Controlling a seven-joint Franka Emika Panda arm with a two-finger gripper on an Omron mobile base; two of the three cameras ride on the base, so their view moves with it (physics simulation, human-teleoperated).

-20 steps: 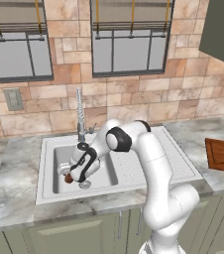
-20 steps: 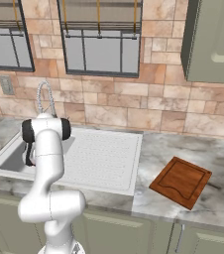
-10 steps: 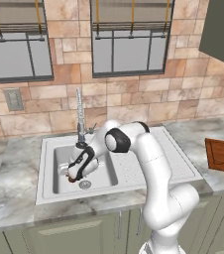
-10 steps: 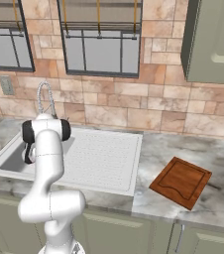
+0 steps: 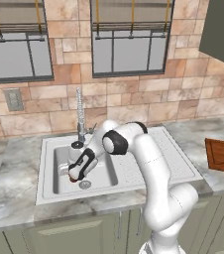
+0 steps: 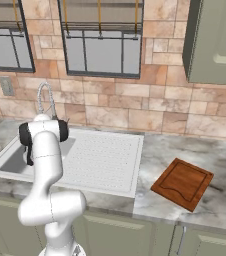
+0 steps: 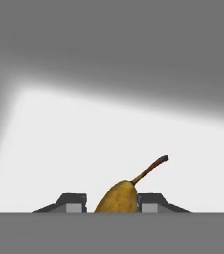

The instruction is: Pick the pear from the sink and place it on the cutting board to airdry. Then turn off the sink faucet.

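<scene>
In the hand view the golden-brown pear (image 7: pixel 117 197) with its curved stem sits between my gripper's (image 7: pixel 113 203) two fingertips (image 7: pixel 74 203), which press against its sides. In the left base view the gripper (image 5: pixel 75 174) is down inside the basin of the light grey sink (image 5: pixel 48 149), just left of the round drain (image 5: pixel 85 184). The chrome sink faucet (image 5: pixel 79 115) with its spring neck stands behind the basin. The reddish-brown cutting board (image 6: pixel 183 183) lies on the counter to the right of the sink, far from the gripper.
A ribbed drainboard (image 6: pixel 105 156) spans the stretch between basin and board. The marble counter (image 6: pixel 220 165) runs on past the board. A brick wall with windows rises behind the faucet (image 6: pixel 44 98), and a cabinet (image 6: pixel 217 40) hangs at the upper right.
The gripper has dropped a little lower in the basin and its fingers have come together from wide open onto the pear.
</scene>
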